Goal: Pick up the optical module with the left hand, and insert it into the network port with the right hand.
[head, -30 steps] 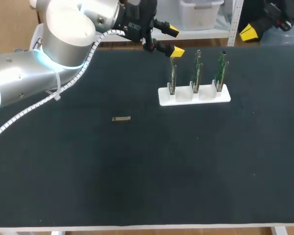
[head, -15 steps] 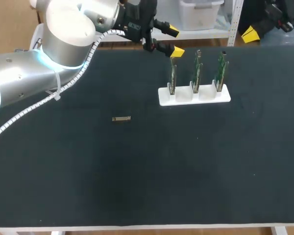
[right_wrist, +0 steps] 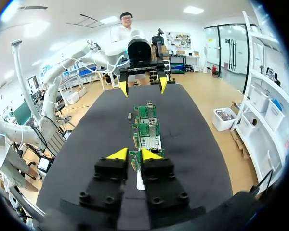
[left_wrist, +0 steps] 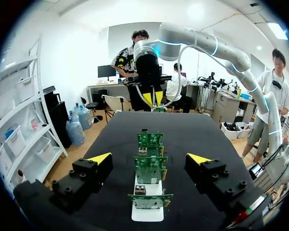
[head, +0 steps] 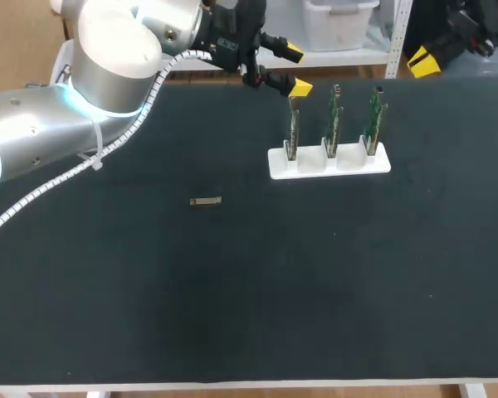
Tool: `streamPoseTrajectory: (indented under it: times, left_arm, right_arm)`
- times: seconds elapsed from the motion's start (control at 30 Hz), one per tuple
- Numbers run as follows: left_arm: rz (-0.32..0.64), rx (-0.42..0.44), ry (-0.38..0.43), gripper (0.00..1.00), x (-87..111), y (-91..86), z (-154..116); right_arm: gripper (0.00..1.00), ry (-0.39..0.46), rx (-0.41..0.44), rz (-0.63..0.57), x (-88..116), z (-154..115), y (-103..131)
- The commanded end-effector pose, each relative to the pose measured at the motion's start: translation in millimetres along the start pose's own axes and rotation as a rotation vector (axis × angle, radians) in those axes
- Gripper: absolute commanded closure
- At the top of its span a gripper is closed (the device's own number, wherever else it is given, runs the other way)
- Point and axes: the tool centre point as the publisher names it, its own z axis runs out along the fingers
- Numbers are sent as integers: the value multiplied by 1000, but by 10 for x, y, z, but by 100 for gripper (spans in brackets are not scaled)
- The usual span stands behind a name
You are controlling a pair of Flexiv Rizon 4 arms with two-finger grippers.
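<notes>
Yellow tips of the left gripper (head: 292, 70) stand wide apart and empty over the far edge of the black table (head: 315, 290), near the white holder (head: 329, 162) with its three upright green cards (head: 333, 123). The optical module (head: 205, 201) lies flat, well apart from both, nearer the robot. The left arm should, I judge, centre over it, span its narrow sides and descend straight. The right gripper (right_wrist: 135, 154) hangs with fingers drawn together, holding nothing.

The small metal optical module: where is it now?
The optical module lies on the black table, left of centre in the head view, apart from the white board holder.
</notes>
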Motion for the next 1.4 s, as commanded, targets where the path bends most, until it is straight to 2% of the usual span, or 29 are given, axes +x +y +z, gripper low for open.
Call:
streamPoseTrajectory:
  times: [0.03,0.6,1.07,1.2,1.27,1.4]
  left_arm:
    - [-2,-3,3,0,-6,-8,3]
    - [-2,-3,3,0,-6,-8,3]
    - [28,-11,62,0,-6,8,-336]
    - [31,-1,125,0,19,-31,-501]
    - [22,4,173,0,46,-45,-605]
    - [61,27,285,0,43,-144,-869]
  right_arm:
    - [0,1,-601,0,-7,-28,-74]
    - [0,1,-601,0,-7,-28,-74]
    - [0,1,-601,0,-7,-28,-74]
    - [0,1,-601,0,-7,-28,-74]
    - [0,1,-601,0,-7,-28,-74]
    - [0,1,-601,0,-7,-28,-74]
